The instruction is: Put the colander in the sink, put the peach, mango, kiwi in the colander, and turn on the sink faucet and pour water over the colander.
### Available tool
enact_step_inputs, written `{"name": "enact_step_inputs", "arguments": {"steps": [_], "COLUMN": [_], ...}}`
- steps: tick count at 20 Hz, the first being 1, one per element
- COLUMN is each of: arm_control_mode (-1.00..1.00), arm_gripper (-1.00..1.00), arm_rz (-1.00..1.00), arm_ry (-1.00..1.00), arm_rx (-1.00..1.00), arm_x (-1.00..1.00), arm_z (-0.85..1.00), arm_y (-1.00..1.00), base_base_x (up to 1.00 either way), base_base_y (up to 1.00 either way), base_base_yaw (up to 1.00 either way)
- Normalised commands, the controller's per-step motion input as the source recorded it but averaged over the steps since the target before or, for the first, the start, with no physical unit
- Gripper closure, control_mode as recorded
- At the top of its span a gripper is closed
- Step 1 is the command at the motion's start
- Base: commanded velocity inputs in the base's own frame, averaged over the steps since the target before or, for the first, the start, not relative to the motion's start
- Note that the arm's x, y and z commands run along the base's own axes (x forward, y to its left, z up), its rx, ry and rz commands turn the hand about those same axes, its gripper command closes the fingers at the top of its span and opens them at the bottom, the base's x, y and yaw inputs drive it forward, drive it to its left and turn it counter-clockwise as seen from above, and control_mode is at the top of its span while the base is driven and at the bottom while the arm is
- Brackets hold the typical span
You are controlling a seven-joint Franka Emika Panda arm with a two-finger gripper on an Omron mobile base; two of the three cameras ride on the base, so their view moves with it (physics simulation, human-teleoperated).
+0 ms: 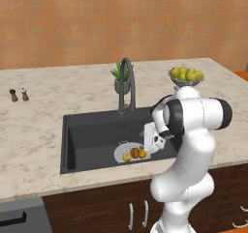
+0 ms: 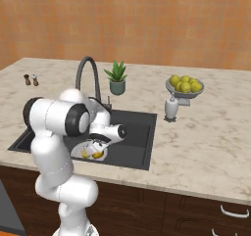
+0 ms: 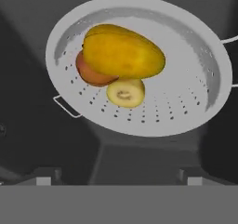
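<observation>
Hand view: shallow round pale grey-white perforated colander [image 3: 195, 97] sits dead ahead of the pincer [image 3: 118, 175], clear of both tips
Pincer: jaws spread wide, nothing between them, so yeah, empty
Fruit: long yellow-orange mango [image 3: 123, 51] lies next to the reddish-orange peach [image 3: 88, 74], with the cut pale-yellow kiwi [image 3: 125, 92] touching just beside, all inside the colander
Sink: big rectangular dark grey basin [image 1: 92, 130] set in the marble bench [image 1: 38, 125], colander on its floor
Faucet: tall dark grey gooseneck tap [image 1: 127, 84] behind the basin
</observation>
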Motion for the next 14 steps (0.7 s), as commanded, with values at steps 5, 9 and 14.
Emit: {"name": "enact_step_inputs", "arguments": {"steps": [5,9,14], "arm_control_mode": [-1.00,-1.00,-1.00], "arm_gripper": [-1.00,-1.00,-1.00], "arm_rz": [-0.13,-0.09,-0.01], "arm_ry": [-0.10,-0.01,0.01], "arm_rx": [0.15,0.14,0.14], "arm_x": [0.00,0.04,0.27], "arm_z": [1.00,1.00,1.00], "arm_y": [-0.13,-0.24,-0.41], "base_base_x": [0.00,0.00,0.00], "base_base_y": [0.00,0.00,0.00], "base_base_yaw": [0.00,0.00,0.00]}}
